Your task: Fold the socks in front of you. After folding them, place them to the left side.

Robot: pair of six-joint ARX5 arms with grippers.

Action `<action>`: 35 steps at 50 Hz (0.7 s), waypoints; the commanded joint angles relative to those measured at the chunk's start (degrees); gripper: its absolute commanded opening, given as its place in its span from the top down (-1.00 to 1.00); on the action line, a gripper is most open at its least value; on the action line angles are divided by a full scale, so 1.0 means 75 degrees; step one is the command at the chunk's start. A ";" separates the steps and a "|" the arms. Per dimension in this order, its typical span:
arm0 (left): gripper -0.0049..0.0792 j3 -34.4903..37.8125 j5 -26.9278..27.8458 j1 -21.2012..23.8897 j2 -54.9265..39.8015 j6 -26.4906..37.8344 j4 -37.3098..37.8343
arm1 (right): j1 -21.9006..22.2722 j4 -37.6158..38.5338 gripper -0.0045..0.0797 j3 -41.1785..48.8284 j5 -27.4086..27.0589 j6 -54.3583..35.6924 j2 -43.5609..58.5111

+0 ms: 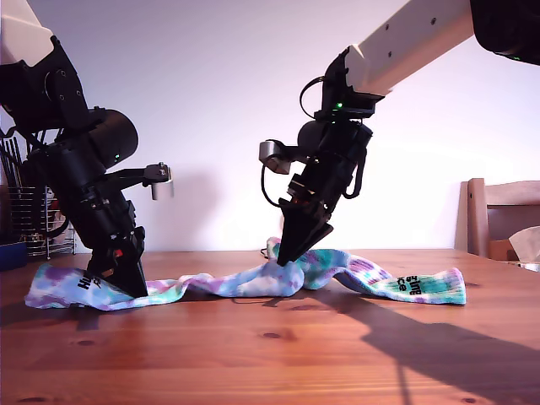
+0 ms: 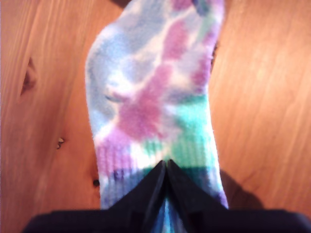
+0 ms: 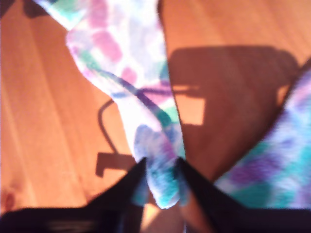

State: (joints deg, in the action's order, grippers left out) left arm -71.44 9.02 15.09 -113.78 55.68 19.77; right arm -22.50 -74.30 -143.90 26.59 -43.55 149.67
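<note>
The tie-dyed socks (image 1: 253, 283) lie stretched along the wooden table (image 1: 270, 363), teal, purple and white, with black lettering near both ends. At the exterior view's left, my first gripper (image 1: 133, 289) points down onto the sock near its ribbed cuff. In the first wrist view its fingertips meet, shut (image 2: 166, 167), on the flat sock (image 2: 150, 97). My second gripper (image 1: 285, 257), toward the middle of the exterior view, is shut on a raised fold of the sock. The second wrist view shows that fold (image 3: 163, 184) bunched between the fingers, with more sock (image 3: 121, 58) trailing away.
A wire rack (image 1: 34, 224) with dark utensils and a blue object (image 1: 10, 253) stand at the exterior view's left edge. A wooden chair (image 1: 502, 215) and pale crumpled paper (image 1: 527, 245) are behind the table at its right.
</note>
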 commanded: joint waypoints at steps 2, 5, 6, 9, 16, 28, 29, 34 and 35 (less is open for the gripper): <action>0.93 0.0504 -0.0067 -0.0114 -0.0758 -0.0023 0.0157 | -0.0096 -0.0079 0.92 -0.0041 0.0047 -0.0050 0.0326; 0.93 0.0504 -0.0067 -0.0114 -0.0758 -0.0023 0.0154 | -0.0111 -0.0192 0.92 -0.0041 0.0058 -0.0052 0.0326; 0.93 0.0504 -0.0064 -0.0114 -0.0758 -0.0023 0.0152 | -0.0119 -0.0239 0.92 -0.0041 0.0058 -0.0050 0.0326; 0.93 0.0504 -0.0067 -0.0114 -0.0758 -0.0023 0.0131 | -0.0137 -0.0449 0.92 -0.0041 0.0058 -0.0050 0.0323; 0.93 0.0504 -0.0064 -0.0114 -0.0758 -0.0038 0.0070 | -0.0178 -0.0498 0.92 -0.0041 0.0064 0.0108 0.0303; 0.93 0.0504 -0.0070 -0.0114 -0.0758 -0.0114 -0.0017 | -0.0562 -0.0516 0.92 -0.0041 0.0076 0.0373 0.0009; 0.93 0.0504 -0.0067 -0.0114 -0.0758 -0.0114 -0.0023 | -0.0583 -0.0516 0.92 -0.0041 0.0076 0.0393 -0.0012; 0.93 0.0504 -0.0067 -0.0137 -0.0758 -0.0117 -0.0052 | -0.0764 -0.0533 0.92 -0.0041 0.0073 0.0705 -0.0096; 0.93 0.0504 -0.0070 -0.0149 -0.0758 -0.0114 -0.0064 | -0.0810 -0.0536 0.92 -0.0041 0.0073 0.0775 -0.0096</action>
State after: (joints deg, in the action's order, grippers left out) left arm -71.33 9.32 14.74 -114.10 54.98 18.31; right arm -27.29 -78.13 -143.90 26.63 -38.96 149.67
